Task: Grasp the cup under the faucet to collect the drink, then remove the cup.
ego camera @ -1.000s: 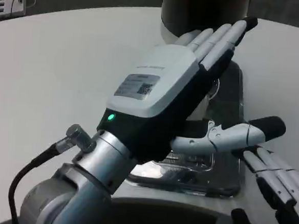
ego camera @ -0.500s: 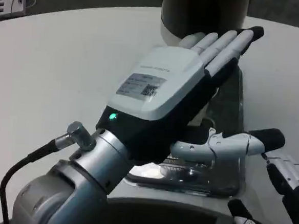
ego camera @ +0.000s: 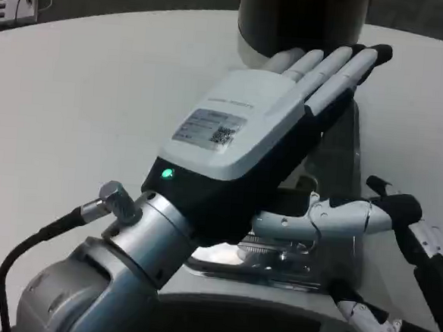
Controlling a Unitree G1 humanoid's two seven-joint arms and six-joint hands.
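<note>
A white table (ego camera: 81,103) bears a dark dispenser (ego camera: 302,20).

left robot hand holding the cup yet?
No. The left robot hand lies flat with fingers stretched straight toward the dark dispenser, gripping nothing.

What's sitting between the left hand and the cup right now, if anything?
That cannot be told. The left hand stretches flat over the drip tray towards the dark dispenser and hides the spot beneath it, so the cup cannot be made out. On the bare parts of the tray, nothing visible blocks the way.
</note>
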